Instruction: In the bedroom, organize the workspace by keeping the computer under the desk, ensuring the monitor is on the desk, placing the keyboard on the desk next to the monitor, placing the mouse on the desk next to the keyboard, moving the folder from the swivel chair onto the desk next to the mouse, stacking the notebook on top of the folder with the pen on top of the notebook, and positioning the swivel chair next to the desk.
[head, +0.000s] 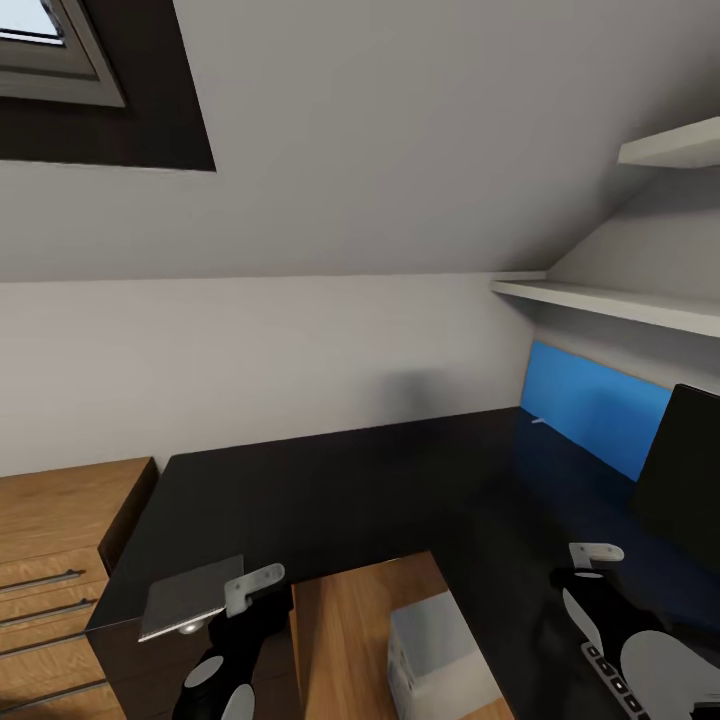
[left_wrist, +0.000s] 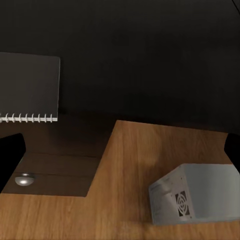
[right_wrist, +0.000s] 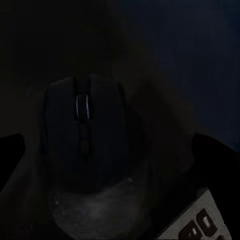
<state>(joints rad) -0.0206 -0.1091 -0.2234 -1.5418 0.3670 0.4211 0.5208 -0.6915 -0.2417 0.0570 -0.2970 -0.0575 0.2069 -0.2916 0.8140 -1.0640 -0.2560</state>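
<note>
Left gripper (head: 240, 590) is open and empty beside my thin dark grey spiral-bound notebook (head: 190, 597) on the glossy black desk (head: 330, 490); right gripper (head: 590, 565) hovers over the rounded black mouse (right_wrist: 85, 135), its closure I cannot tell; the pale grey boxy computer (head: 440, 655) stands on the wood floor (head: 350, 630) beneath the desk; keyboard (head: 610, 680) beside the mouse.
</note>
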